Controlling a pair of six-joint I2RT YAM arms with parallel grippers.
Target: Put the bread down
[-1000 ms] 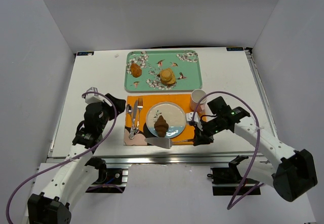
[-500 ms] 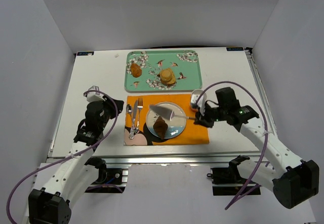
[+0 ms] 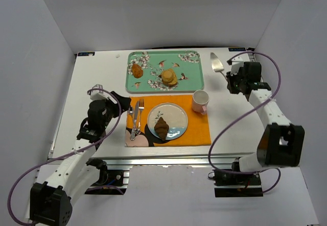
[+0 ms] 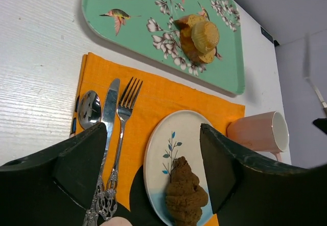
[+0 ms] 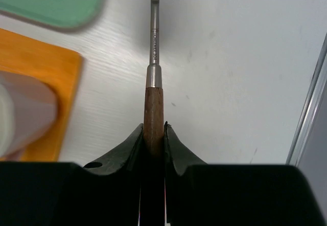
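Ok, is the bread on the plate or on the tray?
On the plate: the bread lies at its near edge, over the orange mat. The tray holds only other pastries.

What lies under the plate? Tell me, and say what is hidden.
The plate rests on the orange placemat, which shows on every side. The mat directly beneath is covered; the croissant hides part of the plate's face.

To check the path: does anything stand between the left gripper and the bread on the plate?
Only the cutlery, lying flat on the placemat between the left gripper and the bread; nothing taller blocks.
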